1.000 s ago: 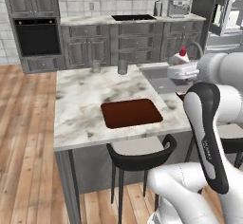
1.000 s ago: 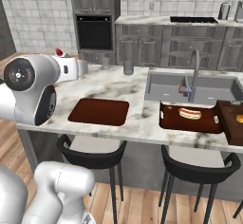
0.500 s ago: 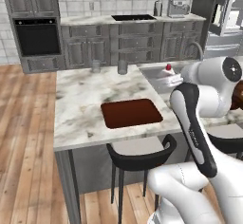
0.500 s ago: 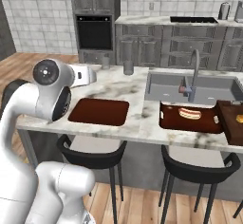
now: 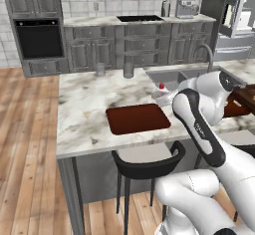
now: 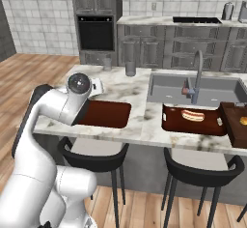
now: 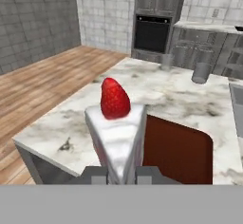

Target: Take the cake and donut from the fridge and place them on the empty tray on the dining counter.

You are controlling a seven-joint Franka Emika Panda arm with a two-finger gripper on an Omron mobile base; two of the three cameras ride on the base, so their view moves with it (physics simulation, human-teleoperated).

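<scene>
1. The dining worktop [image 5: 84, 114], white-and-grey marbled stone, is carrying the things of the task; a sink with a tall tap [image 6: 195, 75] is sitting in its far part, and black stools [image 5: 149, 162] are standing along its near edge.
2. The white arm is bending over the worktop's near edge, beside the sink.
3. The empty tray [image 5: 137, 118] is lying flat on the worktop, dark reddish-brown with rounded corners; in the hand view [image 7: 182, 154] it is showing just behind and below the cake.
4. A second, darker tray [image 6: 193, 121] holding a hot dog is lying on the worktop in front of the sink, well apart from the empty one.
5. The tool [image 7: 121, 173] is gripping the cake, its two fingertips [image 7: 95, 174] closed tight on the lower sides of the slice.
6. The cake [image 7: 118, 137], a white wedge with a red strawberry on top, is hanging in the air in the tool, near the tray.
</scene>
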